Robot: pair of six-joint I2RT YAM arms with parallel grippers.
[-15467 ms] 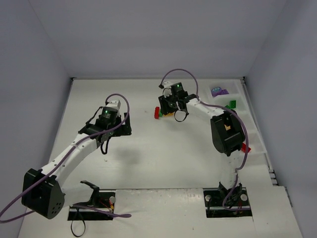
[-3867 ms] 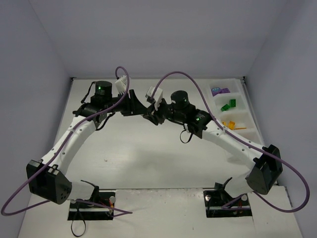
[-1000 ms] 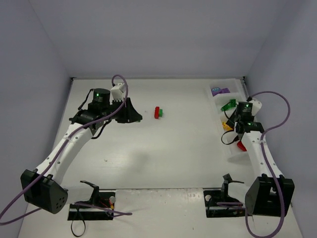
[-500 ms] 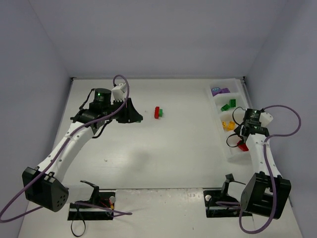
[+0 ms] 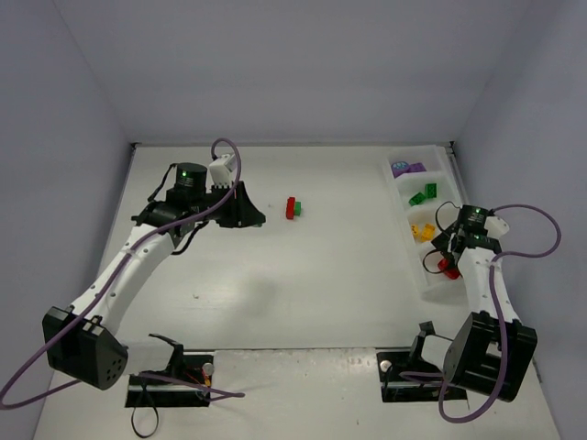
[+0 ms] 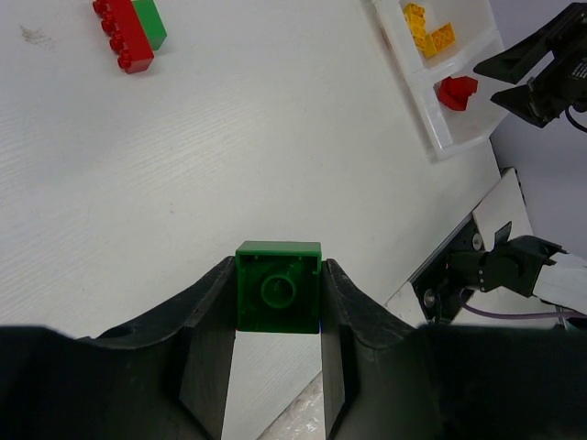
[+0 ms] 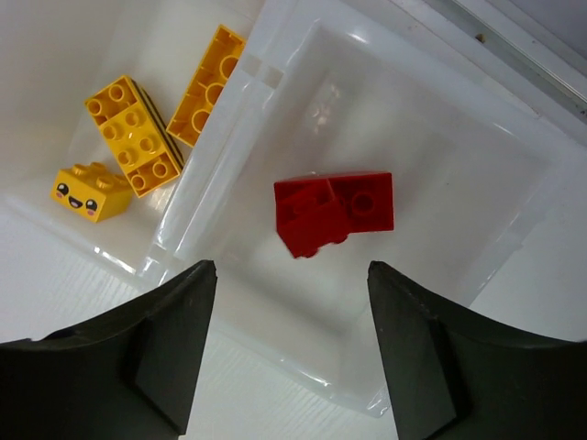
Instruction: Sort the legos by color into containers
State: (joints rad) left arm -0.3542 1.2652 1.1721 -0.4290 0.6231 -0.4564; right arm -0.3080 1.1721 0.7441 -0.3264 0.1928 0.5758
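My left gripper [image 6: 278, 275] is shut on a green lego [image 6: 278, 298], held up above the table at the back left [image 5: 249, 216]. A red lego [image 5: 290, 208] joined to a green one [image 6: 147, 18] lies on the table to its right. The containers [image 5: 427, 286] stand in a row at the right edge, holding purple [image 5: 405, 169], green [image 5: 424, 195] and yellow legos [image 7: 133, 137]. My right gripper [image 7: 292, 275] hangs open over the nearest bin [image 7: 248, 82], where a red lego [image 7: 335, 213] lies loose on the floor.
White walls close off the table at the back and both sides. The arm bases and their black mounts [image 5: 422, 367] sit at the near edge. A purple cable [image 5: 532, 229] loops off the right arm beyond the tray.
My right gripper has moved from the middle of the table to the nearest bin and opened; the red lego now lies free in that bin. The left arm has risen and closed its gripper on a green lego.
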